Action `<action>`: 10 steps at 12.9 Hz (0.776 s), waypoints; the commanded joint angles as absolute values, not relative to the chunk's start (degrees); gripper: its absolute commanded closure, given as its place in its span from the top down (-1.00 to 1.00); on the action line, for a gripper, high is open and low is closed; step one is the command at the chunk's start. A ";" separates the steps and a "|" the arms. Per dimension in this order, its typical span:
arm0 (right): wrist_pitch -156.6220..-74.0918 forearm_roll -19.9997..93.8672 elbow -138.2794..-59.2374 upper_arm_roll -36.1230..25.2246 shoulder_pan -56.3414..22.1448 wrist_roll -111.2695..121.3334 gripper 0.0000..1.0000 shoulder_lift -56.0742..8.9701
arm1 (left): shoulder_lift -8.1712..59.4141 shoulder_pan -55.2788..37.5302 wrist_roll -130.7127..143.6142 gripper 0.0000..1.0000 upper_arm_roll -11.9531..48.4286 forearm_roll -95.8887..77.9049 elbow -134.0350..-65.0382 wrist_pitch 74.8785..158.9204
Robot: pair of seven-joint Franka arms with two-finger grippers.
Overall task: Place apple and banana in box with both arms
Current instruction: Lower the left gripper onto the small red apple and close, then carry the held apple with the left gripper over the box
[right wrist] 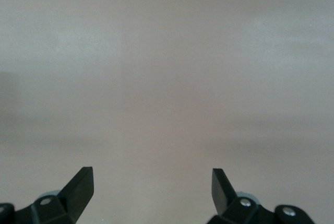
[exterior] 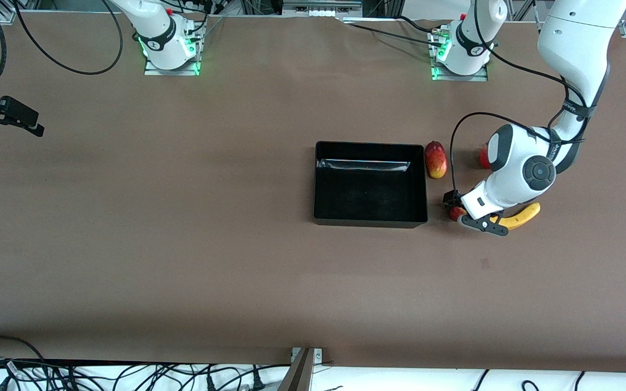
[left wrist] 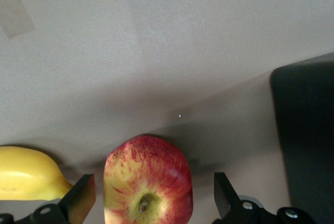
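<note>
From the front we see the left gripper (exterior: 457,209) low over the apple (exterior: 456,213), just off the black box (exterior: 370,183) corner nearest the camera at the left arm's end; the banana (exterior: 522,215) lies beside it, a mango (exterior: 436,159) by the box. The right gripper (exterior: 17,117) waits over the tabletop's (exterior: 182,244) edge at the right arm's end.

The left wrist view adds the spread fingers (left wrist: 81,198) flanking the apple (left wrist: 147,182) without touching.

The right wrist view shows fingers (right wrist: 81,187) parted over bare tabletop.

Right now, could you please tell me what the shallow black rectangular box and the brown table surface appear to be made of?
The shallow black rectangular box looks like moulded plastic with a glossy finish: a bright streak of light reflects off its inner wall. The brown table surface looks matte, perhaps paper or a thin mat, since it shows no glare and its edge by the arm bases looks straight and clean; I cannot say for certain.
</note>
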State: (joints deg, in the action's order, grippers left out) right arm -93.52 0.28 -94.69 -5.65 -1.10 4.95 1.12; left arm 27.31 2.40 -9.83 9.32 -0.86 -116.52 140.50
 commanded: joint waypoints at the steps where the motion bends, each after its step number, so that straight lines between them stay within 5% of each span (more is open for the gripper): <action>1: -93.34 0.00 -95.10 -4.83 -0.44 4.66 1.00 1.58 | 28.03 2.20 -12.13 1.00 9.14 -1.58 -116.54 141.06; 3: -93.25 0.09 -95.18 -4.83 -0.35 4.83 1.00 1.58 | 28.65 2.20 -12.22 1.00 9.05 -1.50 -116.54 141.77; 5: -93.16 0.18 -95.19 -4.92 -0.35 4.83 1.00 1.58 | 28.57 2.20 -14.66 -0.50 9.05 -1.49 -116.54 141.51; 6: -93.16 0.26 -95.19 -4.92 -0.35 4.66 1.00 1.58 | 28.39 2.20 -15.98 -1.00 8.97 -1.49 -116.54 141.16; 10: -93.25 0.26 -95.19 -4.92 -0.44 4.57 1.00 1.49 | 21.12 0.89 -16.08 -1.00 9.23 -1.58 -115.93 137.49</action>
